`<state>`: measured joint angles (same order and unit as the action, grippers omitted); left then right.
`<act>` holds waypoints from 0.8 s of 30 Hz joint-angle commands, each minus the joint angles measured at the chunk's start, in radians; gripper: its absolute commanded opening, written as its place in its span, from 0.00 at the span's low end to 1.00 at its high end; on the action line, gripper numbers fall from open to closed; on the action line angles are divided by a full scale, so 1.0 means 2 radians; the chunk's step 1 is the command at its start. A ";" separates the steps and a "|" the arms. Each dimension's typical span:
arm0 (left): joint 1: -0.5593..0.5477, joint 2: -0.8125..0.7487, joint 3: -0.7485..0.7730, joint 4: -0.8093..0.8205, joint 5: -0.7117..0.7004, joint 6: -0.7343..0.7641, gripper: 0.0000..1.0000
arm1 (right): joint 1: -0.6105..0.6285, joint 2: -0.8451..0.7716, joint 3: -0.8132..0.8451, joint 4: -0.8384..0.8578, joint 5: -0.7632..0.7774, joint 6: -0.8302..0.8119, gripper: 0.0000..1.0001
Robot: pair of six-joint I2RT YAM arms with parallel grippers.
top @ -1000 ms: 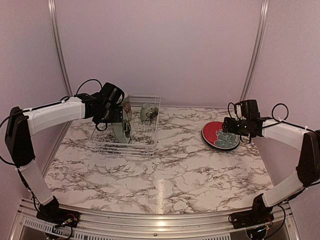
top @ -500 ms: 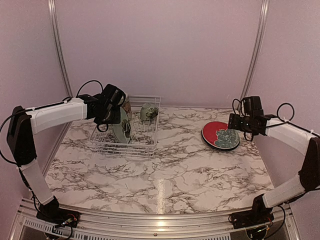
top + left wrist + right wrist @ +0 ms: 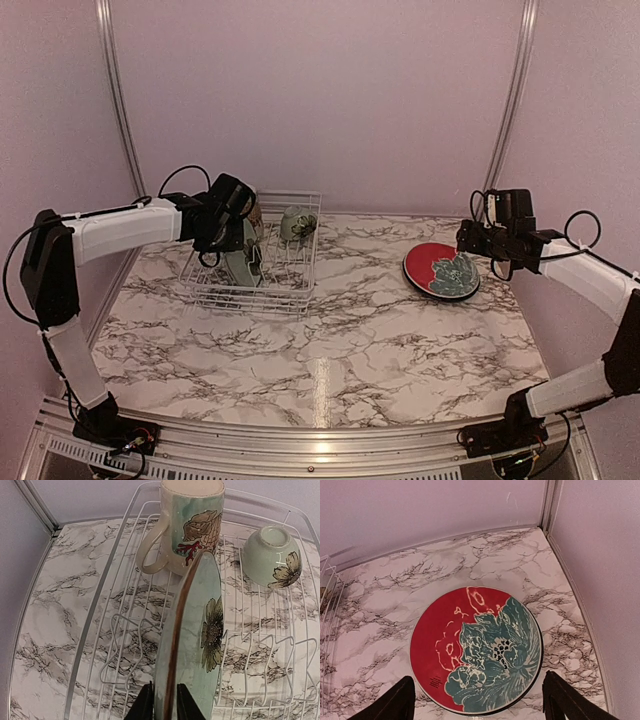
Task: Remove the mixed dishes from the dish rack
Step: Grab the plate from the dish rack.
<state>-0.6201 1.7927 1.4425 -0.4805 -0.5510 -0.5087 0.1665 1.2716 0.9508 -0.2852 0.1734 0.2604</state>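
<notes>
The white wire dish rack [image 3: 250,297] stands at the back left. A pale green plate [image 3: 200,645] with a brown rim and a flower mark stands on edge between the rack's [image 3: 100,605] tines. My left gripper [image 3: 164,702] is shut on the near rim of that plate [image 3: 240,265], one finger on each face. Behind it stand a cream mug [image 3: 192,525] with a shell and coral print, and a small pale green bowl [image 3: 270,555] lying upside down. My right gripper [image 3: 479,680] hangs open above a red and teal plate [image 3: 475,647] lying flat on the table.
The red and teal plate [image 3: 440,270] lies at the back right, close to the right wall and its metal post [image 3: 505,110]. The marble tabletop [image 3: 340,350] stretches between the rack and that plate. The left wall runs close beside the rack.
My left gripper's jaws have closed onto the pale green plate's rim. My right gripper has drawn up and back a little from the red plate, still open.
</notes>
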 commanded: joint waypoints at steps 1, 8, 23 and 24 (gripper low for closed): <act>0.001 0.003 0.001 0.000 -0.007 0.005 0.15 | 0.003 0.003 -0.001 0.007 -0.011 0.004 0.84; 0.001 0.012 0.026 -0.014 -0.009 0.004 0.03 | 0.003 0.010 0.001 0.005 -0.015 0.006 0.84; -0.012 0.003 0.069 -0.054 -0.033 -0.002 0.00 | 0.004 0.007 -0.005 0.007 -0.018 0.010 0.84; -0.014 0.001 0.070 -0.055 -0.040 -0.002 0.00 | 0.003 0.007 -0.005 0.008 -0.019 0.009 0.84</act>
<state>-0.6308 1.8126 1.5242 -0.5739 -0.5526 -0.5087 0.1665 1.2846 0.9463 -0.2844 0.1421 0.2653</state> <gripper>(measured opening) 0.099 0.837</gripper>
